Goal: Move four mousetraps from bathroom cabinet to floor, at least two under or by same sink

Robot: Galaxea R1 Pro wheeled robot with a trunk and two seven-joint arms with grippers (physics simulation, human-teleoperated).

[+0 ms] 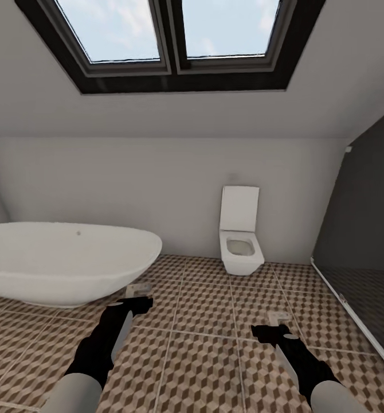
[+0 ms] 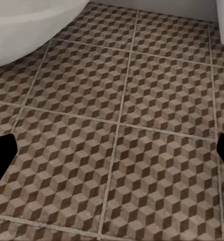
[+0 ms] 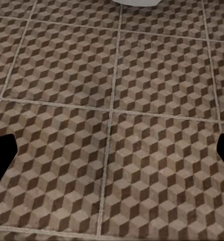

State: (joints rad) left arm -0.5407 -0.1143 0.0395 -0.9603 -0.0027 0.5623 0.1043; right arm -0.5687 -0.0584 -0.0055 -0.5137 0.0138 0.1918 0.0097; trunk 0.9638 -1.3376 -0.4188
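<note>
Both arms hang over the bathroom floor (image 1: pixel 203 344) w/ no mousetrap at either gripper tip, left (image 1: pixel 138 290) nearer the bathtub (image 1: pixel 66 261) than right (image 1: pixel 279 317), jaws' state can't tell, so prob. mid-task: none laid down, no sink nearby.

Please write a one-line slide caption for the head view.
Both arms extended over the cube-patterned bathroom floor, left gripper and right gripper low, facing a white bathtub and toilet.
</note>
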